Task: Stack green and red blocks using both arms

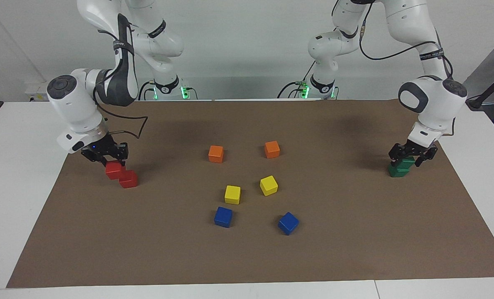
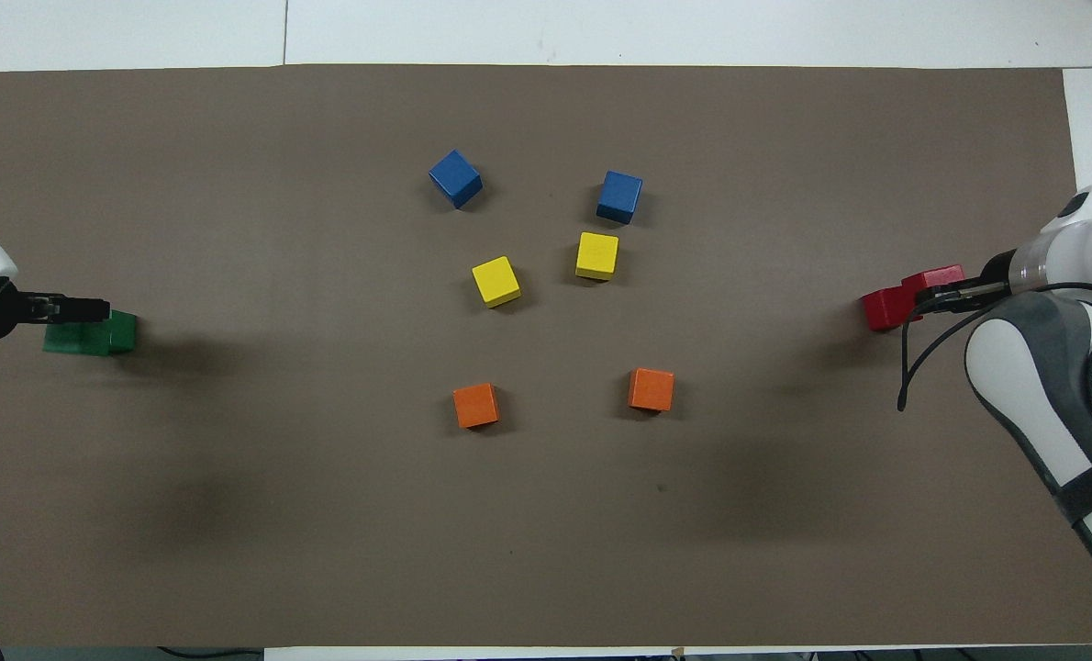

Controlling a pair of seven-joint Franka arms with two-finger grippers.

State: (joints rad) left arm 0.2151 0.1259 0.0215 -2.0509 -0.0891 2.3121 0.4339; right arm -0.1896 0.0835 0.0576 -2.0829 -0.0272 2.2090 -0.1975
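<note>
My right gripper (image 1: 113, 162) is at the right arm's end of the mat, shut on a red block (image 1: 114, 171). It holds the block above the mat, near the second red block (image 1: 128, 180), which lies on the mat. I cannot tell whether the two touch. My left gripper (image 1: 409, 158) is at the left arm's end, open around a green block (image 1: 405, 163). That block sits off-centre on top of the second green block (image 1: 397, 172). In the overhead view the right gripper (image 2: 927, 296) partly covers the red blocks (image 2: 881, 310), and the left gripper (image 2: 96, 310) partly covers the green blocks (image 2: 122, 332).
In the middle of the brown mat (image 1: 247, 257) lie two orange cubes (image 1: 216, 153) (image 1: 272, 149). Two yellow cubes (image 1: 232, 194) (image 1: 268, 185) lie farther from the robots, and two blue cubes (image 1: 223, 216) (image 1: 288, 223) farthest.
</note>
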